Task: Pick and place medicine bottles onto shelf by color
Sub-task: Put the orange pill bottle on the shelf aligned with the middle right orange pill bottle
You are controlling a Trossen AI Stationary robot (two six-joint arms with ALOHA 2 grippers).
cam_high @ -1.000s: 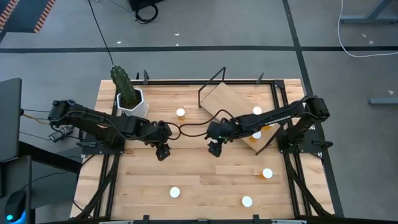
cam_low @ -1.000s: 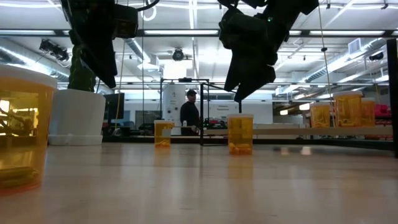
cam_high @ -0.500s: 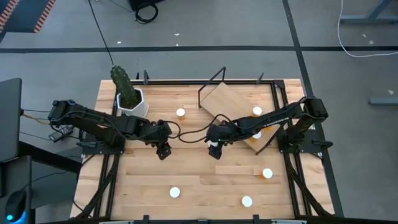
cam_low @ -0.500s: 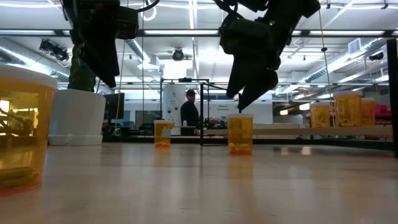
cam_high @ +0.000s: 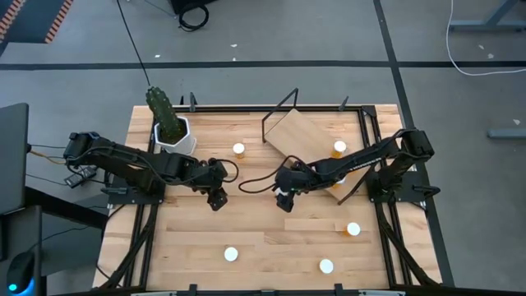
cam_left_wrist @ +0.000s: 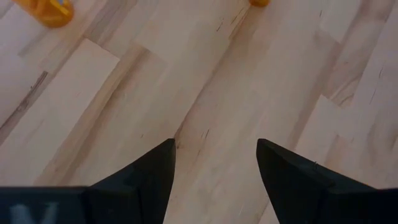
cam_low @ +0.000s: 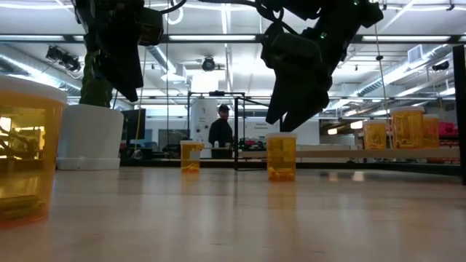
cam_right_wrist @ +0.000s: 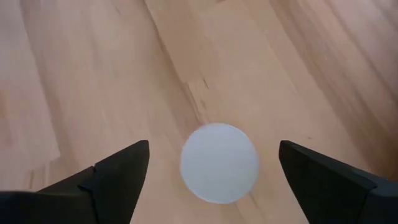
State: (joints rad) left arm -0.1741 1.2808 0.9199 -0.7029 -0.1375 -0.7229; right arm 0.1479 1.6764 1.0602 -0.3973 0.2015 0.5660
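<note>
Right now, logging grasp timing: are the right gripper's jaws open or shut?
Open: the right gripper shows its jaws spread wide on either side of a bottle's white cap, touching nothing.

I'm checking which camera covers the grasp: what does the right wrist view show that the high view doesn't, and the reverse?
Only the right wrist view shows the bottle's white cap between the open right gripper fingers. Only the high view shows the shelf, plant pot, left gripper and other bottles. Both show the wooden tabletop.
</note>
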